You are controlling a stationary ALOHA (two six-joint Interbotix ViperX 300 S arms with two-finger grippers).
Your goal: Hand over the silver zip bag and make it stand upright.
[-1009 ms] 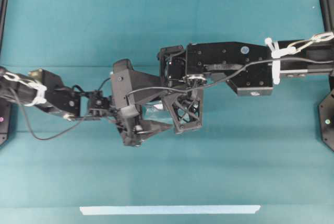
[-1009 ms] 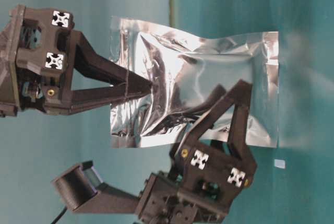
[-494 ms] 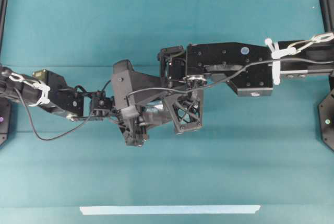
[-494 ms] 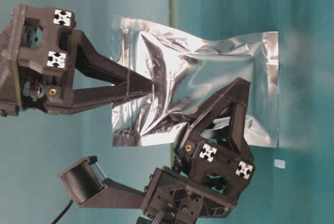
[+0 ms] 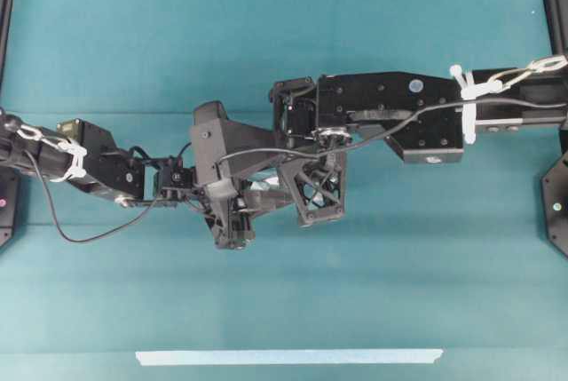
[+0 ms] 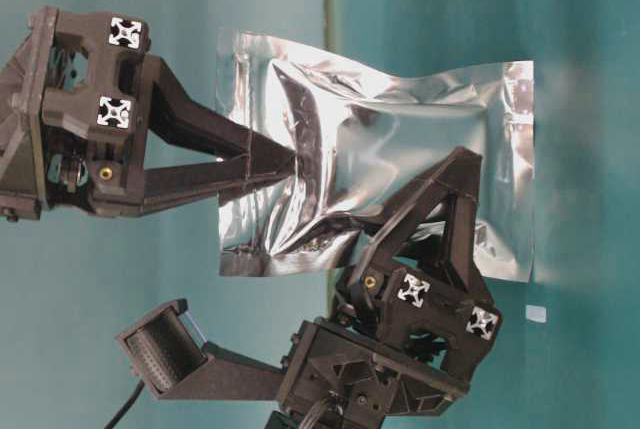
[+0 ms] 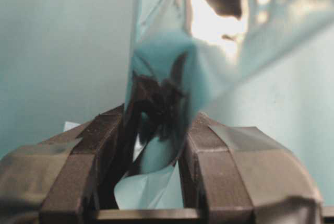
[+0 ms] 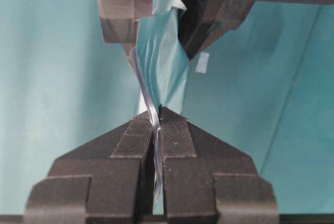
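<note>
The silver zip bag (image 6: 400,149), a crinkled foil pouch, hangs in the air above the teal table. My right gripper (image 6: 290,162) is shut on one end of it, and in the right wrist view the foil edge (image 8: 162,62) is pinched flat between the right gripper's (image 8: 157,117) pads. My left gripper (image 6: 458,164) reaches in from the side and is shut on the other end. The left wrist view has buckled foil (image 7: 167,67) squeezed between the left gripper's (image 7: 156,130) fingers. From overhead, both grippers (image 5: 266,196) (image 5: 311,193) meet mid-table and hide all but a sliver of the bag (image 5: 264,187).
A pale blue tape strip (image 5: 288,356) lies along the table's front edge. A small white patch (image 6: 536,314) sits on the cloth below the bag. Black frame posts (image 5: 557,203) stand at the table's side edges.
My left gripper has gone from wide open around the bag to shut on it, buckling the foil, and has shifted slightly. The right gripper has kept its hold and place.
</note>
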